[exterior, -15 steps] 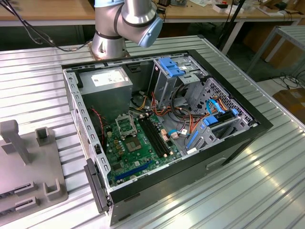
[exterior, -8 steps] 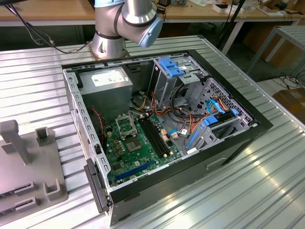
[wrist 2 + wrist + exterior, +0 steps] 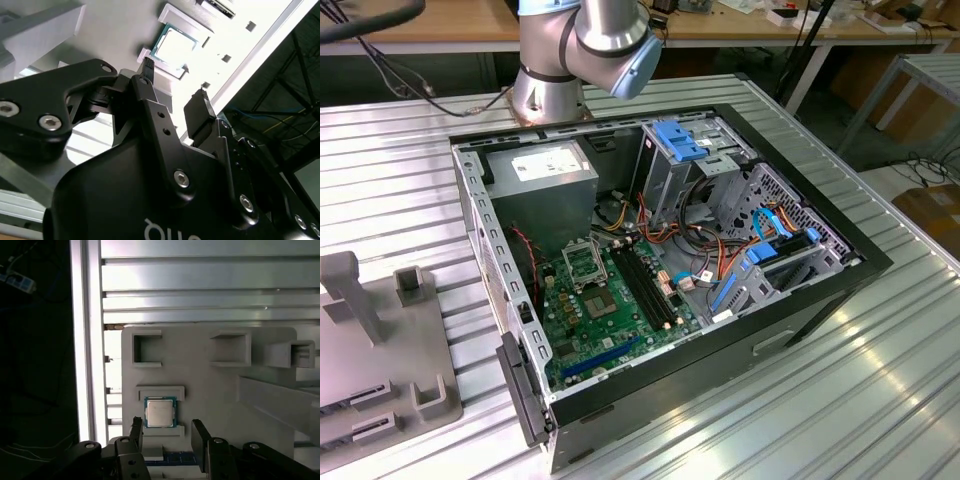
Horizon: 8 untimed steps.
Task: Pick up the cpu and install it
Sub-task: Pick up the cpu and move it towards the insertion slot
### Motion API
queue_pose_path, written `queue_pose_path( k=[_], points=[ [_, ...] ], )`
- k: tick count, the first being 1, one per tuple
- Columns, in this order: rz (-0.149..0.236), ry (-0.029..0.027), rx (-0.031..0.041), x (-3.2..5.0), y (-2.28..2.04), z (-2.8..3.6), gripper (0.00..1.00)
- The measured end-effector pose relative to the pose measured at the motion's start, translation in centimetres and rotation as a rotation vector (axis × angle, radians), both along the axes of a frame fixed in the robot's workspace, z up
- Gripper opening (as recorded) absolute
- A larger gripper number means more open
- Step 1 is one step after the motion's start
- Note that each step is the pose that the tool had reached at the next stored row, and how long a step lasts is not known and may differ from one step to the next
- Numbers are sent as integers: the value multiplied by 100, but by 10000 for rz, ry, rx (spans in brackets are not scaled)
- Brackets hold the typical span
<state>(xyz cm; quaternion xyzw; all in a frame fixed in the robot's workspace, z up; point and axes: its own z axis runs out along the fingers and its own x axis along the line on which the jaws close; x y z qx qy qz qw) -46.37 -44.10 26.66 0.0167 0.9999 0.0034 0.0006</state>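
- Hovering our gripper point(image 3: 166, 426) over the cpu point(image 3: 160, 411), jaws spread, empty.
- Cpu sits in the grey holder's point(image 3: 225, 395) recess, which we judge keeps it square.

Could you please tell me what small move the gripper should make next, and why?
Probably lower toward the cpu: the open gripper hangs clear of it, and it lies flat in a recess of the grey holder, not yet grasped.
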Motion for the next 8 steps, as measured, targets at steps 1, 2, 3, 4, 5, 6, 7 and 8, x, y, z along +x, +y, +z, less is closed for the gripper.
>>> queue_pose_path(
  k=[1,2,3,4,5,6,7,8],
  points=[
    [-21,0,-1,-2,-2,-19,52],
    [-36,-2,-1,-4,-4,-37,52],
    [-50,-3,-1,-6,-5,-54,52],
    [-65,-4,-1,-9,-6,-72,52],
    [-82,-7,-2,-11,-7,-91,52],
    [-97,-6,-4,-12,-7,-105,52],
    [-107,-6,-5,-19,-5,-122,52],
    [-110,-5,-6,-29,-5,-138,52]
  ],
)
